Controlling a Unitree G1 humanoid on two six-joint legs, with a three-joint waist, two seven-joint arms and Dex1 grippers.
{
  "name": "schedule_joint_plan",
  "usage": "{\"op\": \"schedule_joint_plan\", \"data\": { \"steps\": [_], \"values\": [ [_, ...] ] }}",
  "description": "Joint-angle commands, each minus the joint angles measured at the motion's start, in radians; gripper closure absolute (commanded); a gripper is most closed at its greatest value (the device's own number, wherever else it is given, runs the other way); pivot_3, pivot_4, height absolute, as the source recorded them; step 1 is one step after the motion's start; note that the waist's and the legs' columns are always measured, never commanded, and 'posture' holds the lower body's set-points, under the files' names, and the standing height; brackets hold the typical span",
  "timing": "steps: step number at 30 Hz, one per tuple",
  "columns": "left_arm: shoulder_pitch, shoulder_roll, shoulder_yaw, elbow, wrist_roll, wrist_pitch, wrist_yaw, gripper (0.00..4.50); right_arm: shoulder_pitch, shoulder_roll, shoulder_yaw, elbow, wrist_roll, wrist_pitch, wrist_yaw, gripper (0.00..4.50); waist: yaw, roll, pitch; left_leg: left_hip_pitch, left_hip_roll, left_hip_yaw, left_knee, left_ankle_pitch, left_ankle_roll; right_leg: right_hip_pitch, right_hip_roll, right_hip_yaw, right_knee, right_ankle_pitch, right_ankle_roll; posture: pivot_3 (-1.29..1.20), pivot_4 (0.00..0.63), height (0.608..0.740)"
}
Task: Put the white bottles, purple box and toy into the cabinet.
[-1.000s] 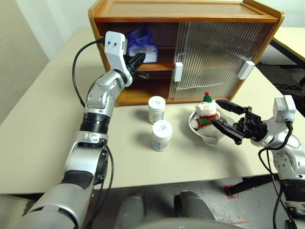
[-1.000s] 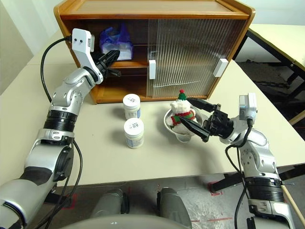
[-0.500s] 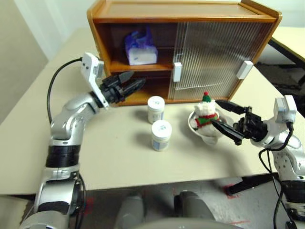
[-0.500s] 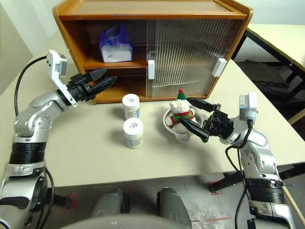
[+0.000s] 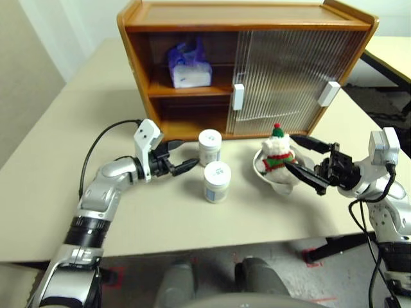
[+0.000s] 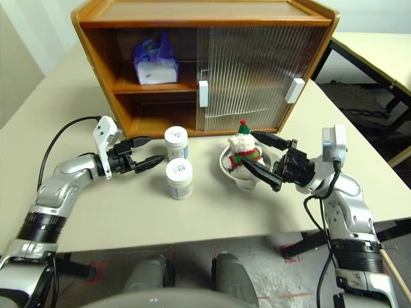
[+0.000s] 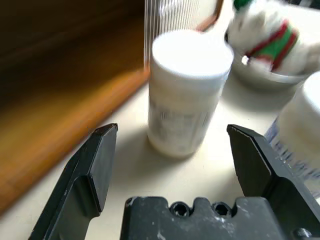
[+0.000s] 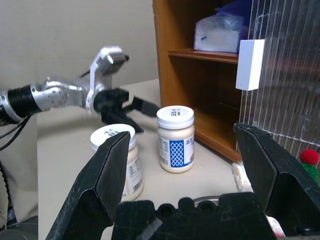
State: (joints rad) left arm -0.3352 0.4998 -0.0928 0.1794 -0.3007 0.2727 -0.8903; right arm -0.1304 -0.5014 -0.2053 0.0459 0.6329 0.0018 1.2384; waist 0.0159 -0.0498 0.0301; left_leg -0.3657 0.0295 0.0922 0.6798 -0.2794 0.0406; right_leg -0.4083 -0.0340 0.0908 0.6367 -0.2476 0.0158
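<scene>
A pale beige table (image 5: 192,218) with a smooth matte top carries the cabinet (image 5: 250,25), a boxy honey-brown wooden piece whose ribbed translucent sliding doors with white rectangular handles are pushed to its right half, leaving the left half open; grey floor is seen past the table's near edge and a second table stands behind the cabinet's right corner. The purple box (image 5: 188,63), soft and crinkled, is seen on the cabinet's upper shelf in the open half. Since a second ago the left gripper (image 5: 183,164) has been lowered from the cabinet's upper shelf to just above the table in front of the cabinet's open lower shelf, and its fingers, open then too, are now spread wide and empty. The white bottles, one (image 5: 210,147) just before the cabinet and one (image 5: 217,181) nearer the table edge, are squat, round-lidded plastic. The fluffy toy (image 5: 277,153) sits in a shiny metal bowl (image 5: 282,182) before the cabinet's closed doors, with the right gripper (image 5: 300,158) unmoved, spread wide, empty.
</scene>
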Motion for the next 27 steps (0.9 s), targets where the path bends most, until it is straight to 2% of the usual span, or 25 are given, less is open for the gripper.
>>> {"op": "schedule_joint_plan", "data": {
  "steps": [1, 14, 24, 27],
  "values": [
    [0.002, -0.001, -0.061, 0.073, 0.097, -0.064, 0.001, 0.05, 0.002, -0.009, -0.001, 0.001, -0.003, 0.006, 0.001, 0.0, 0.001, 0.0, 0.0, 0.0, 0.0, 0.0, 0.0, 0.0, 0.0, 0.0, 0.0, 0.0, 0.0, 0.0, 0.0, 0.07, 0.0, 0.74],
    [-0.067, -0.162, -0.079, 0.237, 0.14, -0.157, 0.025, 0.05, -0.003, -0.015, 0.001, 0.002, -0.005, 0.013, 0.001, 0.0, 0.002, 0.001, -0.001, -0.001, -0.001, 0.0, 0.0, 0.0, 0.0, 0.0, 0.0, 0.0, 0.0, 0.001, 0.001, 0.07, 0.0, 0.74],
    [-0.168, -0.262, -0.075, 0.419, 0.205, -0.251, 0.121, 0.05, 0.003, -0.013, 0.001, -0.009, -0.008, 0.014, -0.007, 0.0, 0.002, 0.001, -0.001, -0.002, -0.001, 0.0, 0.0, 0.0, 0.001, 0.0, 0.0, 0.0, -0.001, 0.001, 0.002, 0.06, 0.0, 0.74],
    [-0.178, -0.274, -0.07, 0.438, 0.199, -0.252, 0.115, 1.03, 0.001, -0.014, 0.0, -0.005, -0.009, 0.012, -0.006, 0.0, 0.002, 0.001, -0.001, -0.002, -0.002, -0.001, 0.0, 0.0, 0.001, 0.0, 0.0, 0.0, -0.001, 0.002, 0.002, 0.06, 0.0, 0.74]
  ]
}}
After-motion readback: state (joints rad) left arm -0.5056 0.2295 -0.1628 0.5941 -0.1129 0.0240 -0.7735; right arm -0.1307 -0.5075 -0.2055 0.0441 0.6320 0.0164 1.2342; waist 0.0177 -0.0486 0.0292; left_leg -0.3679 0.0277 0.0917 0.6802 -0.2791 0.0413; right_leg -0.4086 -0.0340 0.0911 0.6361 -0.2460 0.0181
